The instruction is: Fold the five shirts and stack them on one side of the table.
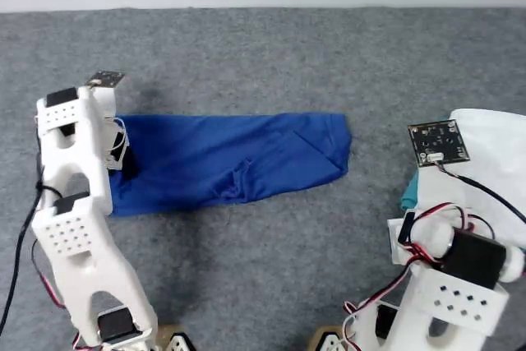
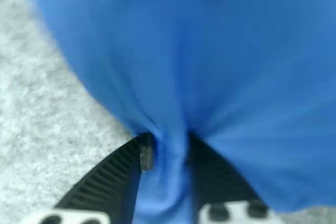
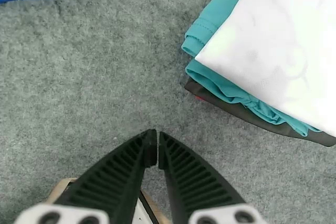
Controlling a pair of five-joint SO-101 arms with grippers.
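left end effector [image 2: 168, 145], clamped on the blue shirt [image 1: 230, 158] at 9 o'clock, should carry that end low toward 3 o'clock.

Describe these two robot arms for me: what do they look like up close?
The left arm and right arm are chunky white plastic shells with grids of small round holes and black motor blocks at joints. Thin red, black and white wires loop along them. The left gripper and right gripper have black ribbed fingers tapering to points.
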